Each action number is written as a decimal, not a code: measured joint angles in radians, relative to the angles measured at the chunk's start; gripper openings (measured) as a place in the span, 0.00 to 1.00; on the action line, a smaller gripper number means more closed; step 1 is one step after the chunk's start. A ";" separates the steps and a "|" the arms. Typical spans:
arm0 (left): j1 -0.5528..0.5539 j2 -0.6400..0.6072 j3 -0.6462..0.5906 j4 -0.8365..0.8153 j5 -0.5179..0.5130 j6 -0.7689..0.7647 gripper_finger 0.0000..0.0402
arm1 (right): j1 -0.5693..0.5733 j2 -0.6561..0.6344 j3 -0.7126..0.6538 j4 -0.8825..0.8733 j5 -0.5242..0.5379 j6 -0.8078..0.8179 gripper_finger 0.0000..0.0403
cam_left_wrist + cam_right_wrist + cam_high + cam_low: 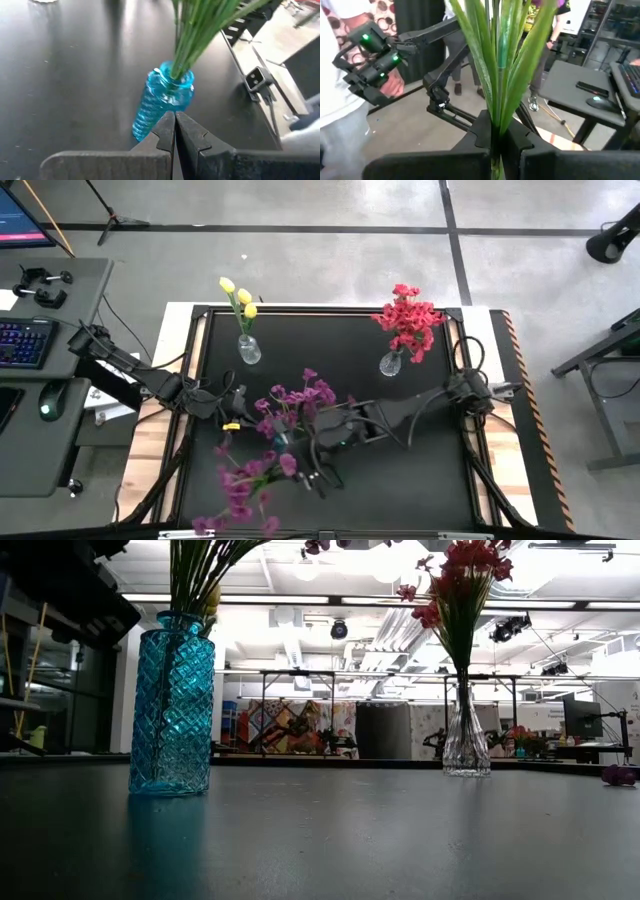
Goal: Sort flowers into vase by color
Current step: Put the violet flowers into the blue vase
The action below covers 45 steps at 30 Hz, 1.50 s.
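From above, you have the yellow flowers (238,295) in a small clear vase (249,350) at the far left of the bench (420,470) and the red flowers (408,315) in a second clear vase (391,364) at the far right, so those two colours look settled. The purple flowers (296,402) are what is left: one bunch is held over the bench's middle, between the two arms, and its sprays reach toward the near left corner. The left arm reaches in from the left, bent at the elbow, and the right arm stretches in low from the right; both ends meet at the central bunch.

At bench level, the blue vase (172,705) stands upright with green stalks rising out of it.

Past the left tool (174,131), you see that blue vase just ahead and the stalks (200,25) fanning from its mouth; this tool is pinched fully together with nothing between its tips.

Past the right tool (495,137), the jaws are clamped on the green stalks (497,55), which stand straight up from the grip.

To do this step well, I judge you should keep the stalks vertical over the mouth, lower them slowly, and let go only once they sit deep, with the left tool ready to steady the vase
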 joint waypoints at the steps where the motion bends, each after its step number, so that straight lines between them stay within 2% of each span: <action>1: 0.000 0.000 0.000 0.001 -0.011 0.000 0.00 | -0.007 0.015 0.025 -0.014 -0.017 -0.010 0.00; 6: 0.000 0.000 0.000 0.023 -0.056 0.001 0.00 | -0.029 0.085 0.100 -0.034 -0.081 -0.023 0.00; 11: 0.002 0.003 -0.001 0.085 -0.068 0.051 0.00 | -0.035 0.126 0.119 -0.028 -0.077 -0.063 0.00; 23: 0.147 0.083 -0.001 0.167 -0.067 0.207 0.00 | -0.053 0.156 0.119 -0.091 0.113 -0.163 0.00; 33: 0.240 0.242 0.000 0.449 0.073 0.339 0.00 | -0.055 0.156 0.118 -0.105 0.150 -0.163 0.00; 39: 0.280 0.350 0.000 0.489 0.168 0.351 0.00 | -0.055 0.156 0.118 -0.141 0.189 -0.165 0.00; 45: 0.288 0.424 0.000 0.553 0.180 0.351 0.00 | -0.055 0.156 0.118 -0.140 0.198 -0.175 0.00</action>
